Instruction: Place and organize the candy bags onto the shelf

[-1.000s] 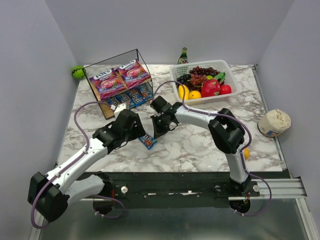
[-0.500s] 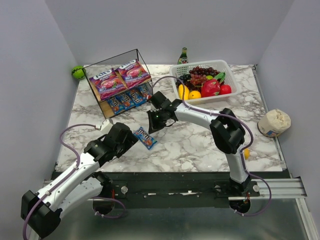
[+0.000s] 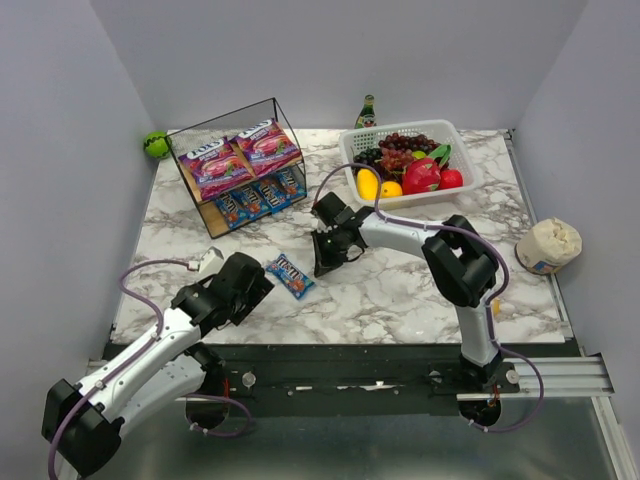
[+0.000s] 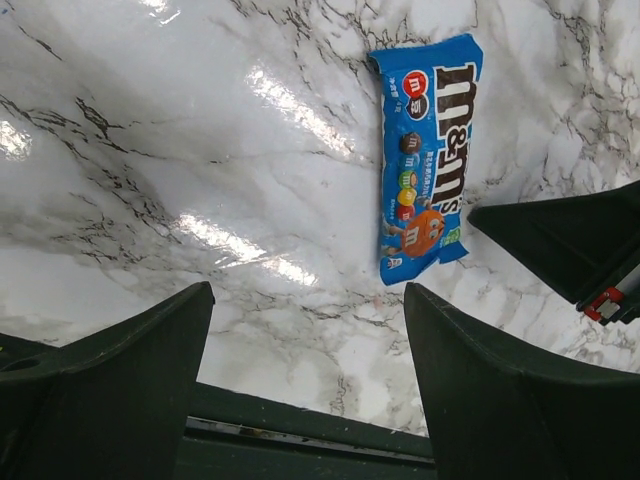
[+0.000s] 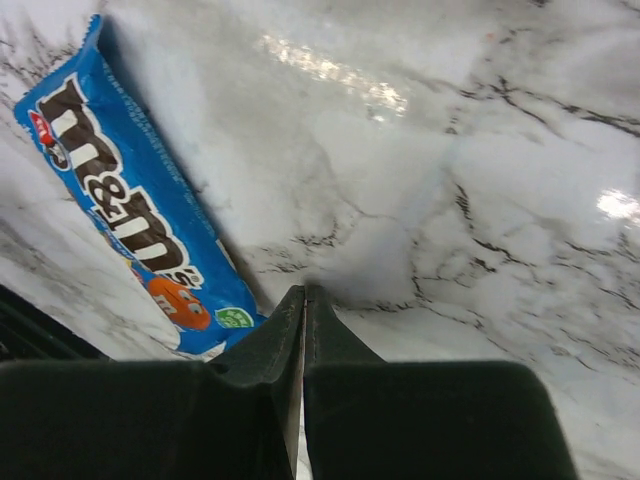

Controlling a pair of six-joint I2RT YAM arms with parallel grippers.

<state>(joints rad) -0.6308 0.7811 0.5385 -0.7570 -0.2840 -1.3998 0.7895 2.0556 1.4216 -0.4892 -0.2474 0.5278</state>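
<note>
The wire shelf stands at the back left. Two purple bags lie on its top board; several blue packets sit on the lower board. One blue packet lies flat on the marble; it also shows in the left wrist view and the right wrist view. My left gripper is open and empty, just left of it near the front edge. My right gripper is shut and empty, close to the packet's right side.
A white lattice basket of fruit stands at the back right with a green bottle behind it. A green ball lies left of the shelf. A beige bag sits at the right edge, a small orange near the right arm.
My left arm has pulled back from the shelf to the front edge, its gripper now beside the loose packet. My right gripper shifted slightly right. The loose packet has not moved.
</note>
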